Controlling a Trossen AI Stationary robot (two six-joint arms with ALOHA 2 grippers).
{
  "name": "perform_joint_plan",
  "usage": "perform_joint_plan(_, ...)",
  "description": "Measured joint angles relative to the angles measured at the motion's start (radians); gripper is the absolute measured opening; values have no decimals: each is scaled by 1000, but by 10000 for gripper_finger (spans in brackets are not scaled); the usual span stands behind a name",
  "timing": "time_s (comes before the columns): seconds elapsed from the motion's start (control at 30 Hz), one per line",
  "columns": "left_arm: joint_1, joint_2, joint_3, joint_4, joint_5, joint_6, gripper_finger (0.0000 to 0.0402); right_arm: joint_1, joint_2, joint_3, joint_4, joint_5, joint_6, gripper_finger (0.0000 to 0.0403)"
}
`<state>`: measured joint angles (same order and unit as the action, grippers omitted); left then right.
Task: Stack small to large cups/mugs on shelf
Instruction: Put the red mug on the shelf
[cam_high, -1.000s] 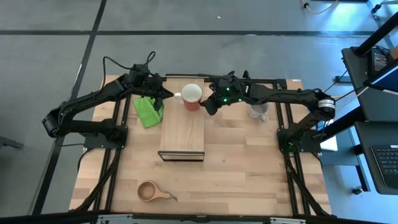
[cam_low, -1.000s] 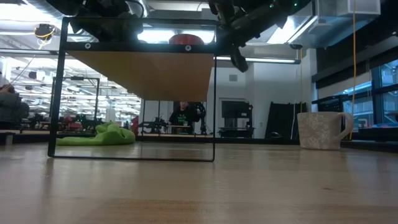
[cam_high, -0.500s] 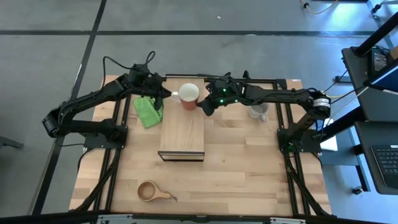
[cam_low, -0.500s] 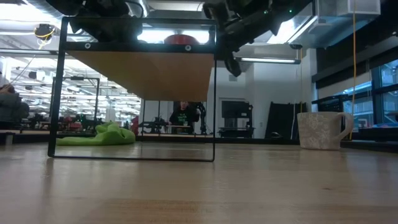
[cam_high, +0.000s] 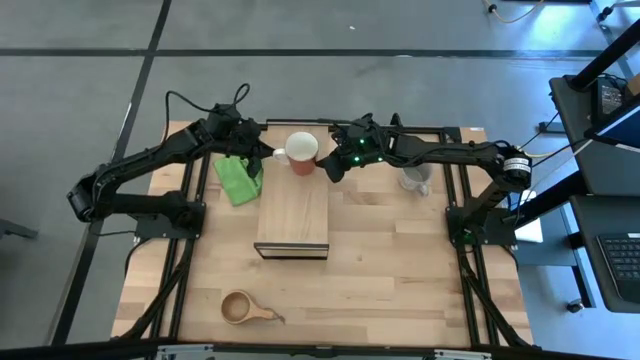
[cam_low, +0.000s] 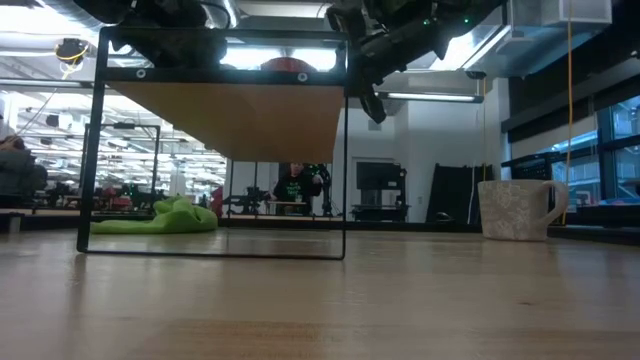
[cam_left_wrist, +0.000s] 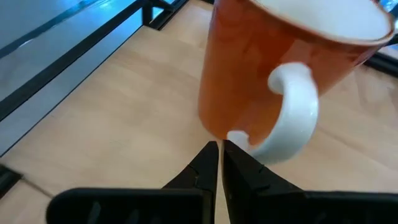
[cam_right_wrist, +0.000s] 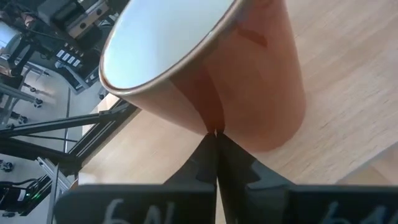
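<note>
the red mug (cam_high: 303, 153) is seen at the far end of the shelf (cam_high: 293, 212), upright, its white inside turned upward and its white handle pointing toward the left arm. in the left wrist view the left pincer (cam_left_wrist: 221, 163) is pressed together, with its tips just at the lower root of the mug's handle (cam_left_wrist: 287, 115); whether they touch it cannot be told. from the other side the right pincer (cam_right_wrist: 216, 146) is also pressed together, its tips set against the mug's wall well below the rim. nothing is pinched by either pincer. in the high view the left pincer (cam_high: 266, 153) and the right pincer (cam_high: 329, 170) are placed on either side of the mug.

the grey mug (cam_high: 415, 178) is left standing on the worktop (cam_high: 400, 270) beside the right arm, well apart from the shelf. the small wooden cup (cam_high: 240, 307) is found near the front edge of the worktop, on the left arm's side. a green cloth (cam_high: 237, 177) is lying just beside the shelf, under the left arm.
</note>
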<state>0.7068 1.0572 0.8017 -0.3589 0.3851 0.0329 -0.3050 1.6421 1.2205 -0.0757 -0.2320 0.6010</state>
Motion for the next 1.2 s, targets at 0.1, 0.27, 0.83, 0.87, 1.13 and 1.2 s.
perform_joint_plan(0.1,7,-10,0,-29,-30,2,14,0,0,0,0,-19,0,3)
perform_joint_plan(0.27,30,-54,0,-51,-41,-3,14,0,0,0,0,-21,-2,3)
perform_joint_plan(0.83,41,-105,0,-83,-54,-47,14,10,73,52,63,-53,16,3)
perform_joint_plan(0.87,41,-105,0,-83,-54,-48,14,10,77,59,59,-52,6,3)
perform_joint_plan(1.13,41,-104,0,-83,-57,-43,14,9,103,95,46,-51,-11,3)
perform_joint_plan(1.2,41,-104,0,-83,-55,-42,14,9,103,95,44,-46,-11,3)
